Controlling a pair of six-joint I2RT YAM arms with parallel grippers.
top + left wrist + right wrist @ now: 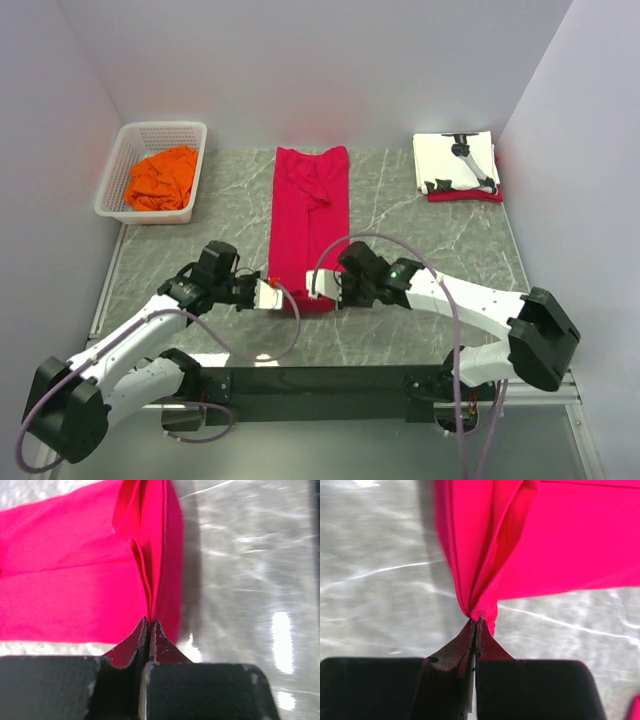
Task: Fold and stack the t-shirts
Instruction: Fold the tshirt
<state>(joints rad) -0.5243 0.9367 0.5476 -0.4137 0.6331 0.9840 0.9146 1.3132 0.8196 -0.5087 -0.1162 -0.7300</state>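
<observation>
The crimson-red t-shirt (311,215) lies as a long narrow folded strip down the middle of the table. My left gripper (277,294) is shut on its near left corner, seen in the left wrist view (149,620). My right gripper (312,285) is shut on its near right corner, seen in the right wrist view (477,619). The white t-shirt with a black print (456,162) lies folded at the back right on top of another red fabric piece (465,196). The orange t-shirt (162,179) is crumpled in the basket.
A white plastic lattice basket (128,142) stands at the back left. The grey marbled tabletop (420,240) ends at walls on the left, back and right. Both arms' cables loop near the table's near edge.
</observation>
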